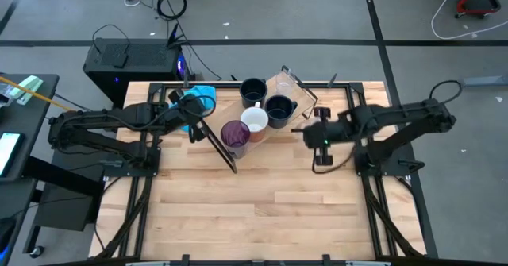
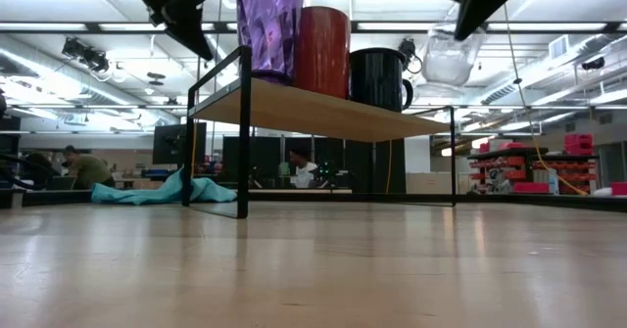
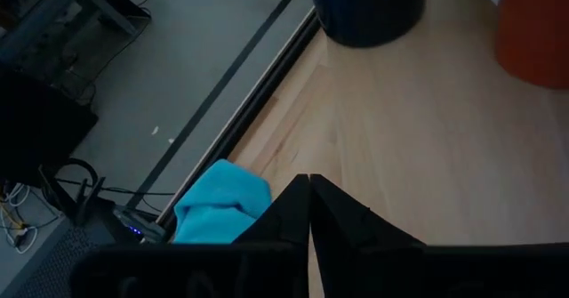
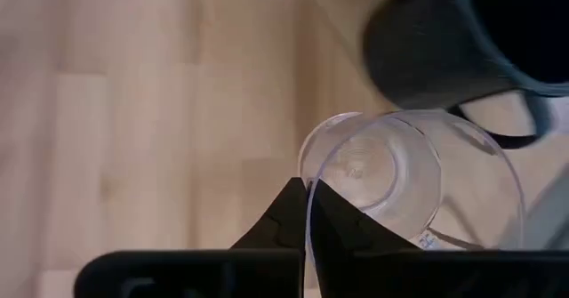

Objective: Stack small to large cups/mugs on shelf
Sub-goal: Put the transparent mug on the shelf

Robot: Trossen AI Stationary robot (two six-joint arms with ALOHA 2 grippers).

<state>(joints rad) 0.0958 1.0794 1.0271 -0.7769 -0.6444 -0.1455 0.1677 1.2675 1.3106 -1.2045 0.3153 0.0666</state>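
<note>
R tool (image 4: pixel 307 211) is clenched on the rim of a clear cup (image 4: pixel 391 178), held above the shelf (image 2: pixel 323 113) beside the navy mug (image 2: pixel 377 78). L tool (image 3: pixel 308 211) is clenched w/ nothing held. Risk: thin rim slips, cup is dropped onto the mugs.

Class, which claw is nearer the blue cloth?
Left. The left claw hangs just beside the blue cloth; the right claw is across the shelf, gripping a clear cup.
</note>
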